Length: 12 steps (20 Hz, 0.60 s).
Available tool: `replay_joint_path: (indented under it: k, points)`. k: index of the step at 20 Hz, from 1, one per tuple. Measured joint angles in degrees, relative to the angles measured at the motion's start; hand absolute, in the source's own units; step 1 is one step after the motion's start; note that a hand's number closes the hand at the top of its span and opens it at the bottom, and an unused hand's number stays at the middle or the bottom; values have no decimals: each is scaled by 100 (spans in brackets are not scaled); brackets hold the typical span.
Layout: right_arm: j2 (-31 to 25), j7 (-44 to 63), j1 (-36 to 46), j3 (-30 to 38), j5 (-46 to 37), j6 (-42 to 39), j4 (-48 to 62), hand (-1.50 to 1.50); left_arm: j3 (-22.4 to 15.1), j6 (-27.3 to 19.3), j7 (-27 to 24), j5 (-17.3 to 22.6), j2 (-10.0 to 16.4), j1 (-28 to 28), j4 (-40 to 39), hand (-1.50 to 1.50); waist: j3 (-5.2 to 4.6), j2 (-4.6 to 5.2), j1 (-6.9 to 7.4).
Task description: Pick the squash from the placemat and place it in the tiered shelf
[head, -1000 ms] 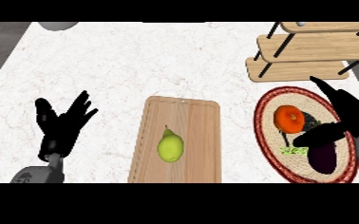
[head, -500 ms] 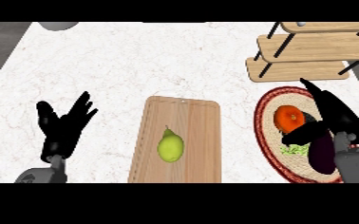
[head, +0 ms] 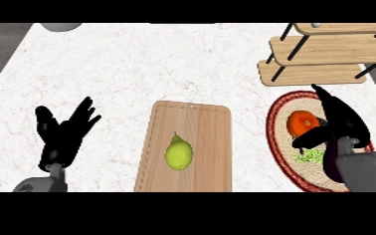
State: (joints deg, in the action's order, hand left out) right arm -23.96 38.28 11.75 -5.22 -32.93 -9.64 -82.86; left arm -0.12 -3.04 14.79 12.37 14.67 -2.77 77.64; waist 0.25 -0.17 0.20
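Right hand (head: 342, 120), fingers wide, is hiding part of the placemat (head: 281, 148) beside the squash (head: 301, 123), tiered shelf (head: 316, 72) is running off the right edge, left hand (head: 64, 133) is resting open.

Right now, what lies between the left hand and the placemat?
A wooden cutting board with a yellow-green fruit on it, seen in the head view.

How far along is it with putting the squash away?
Done: nothing, no vegetable shows on the tiered shelf. In hand: the open right hand is over the placemat, beside the orange vegetable. Left: grasp, lift, place. The left hand rests at the left.
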Motion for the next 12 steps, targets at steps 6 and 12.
replay_joint_path:
  k: [6, 12]
  points:
    - [228, -534, 255, 251, -228, 202, 647, -150, 95, 21, 124, -118, -109, -33, 63, 0, -2, -4, 3]
    - [378, -1021, 349, 364, -388, 323, 1071, 150, 156, 107, 44, -216, -189, 126, 163, 0, -8, -23, 2]
